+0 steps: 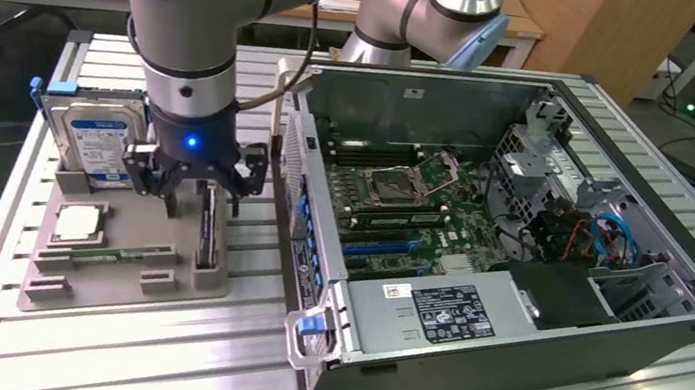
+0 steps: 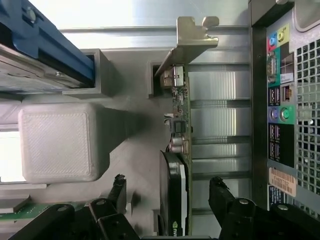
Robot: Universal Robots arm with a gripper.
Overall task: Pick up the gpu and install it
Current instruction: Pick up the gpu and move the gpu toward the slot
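**Gripper:** The gripper (image 1: 194, 187) hangs at the end of the arm, over the grey holder (image 1: 106, 289) on the slatted metal surface (image 1: 137, 359). In the wrist view its fingers (image 2: 118, 186) stand spread wide, one on each side of the card, with open space between each tip and the card. Nothing is held.

**Task item:** The gpu (image 1: 206, 232) stands on its long edge in a slot of the holder, on the side nearest the computer case (image 1: 502, 357). In the wrist view the gpu (image 2: 180, 150) is seen edge-on, its silver end bracket at the far end from the fingers. It has not been lifted. How deep the fingertips reach beside the card is hard to judge from the exterior view; they appear somewhat below its upper edge.

**Surroundings:** The hard drive (image 1: 97, 137) stands upright in the holder, on the exterior view's left of the gripper. A green memory stick (image 1: 118, 253) stands on its long edge in the holder, nearer the camera. The case lies open on its side, just beside the holder, with the motherboard (image 1: 414, 204) exposed.
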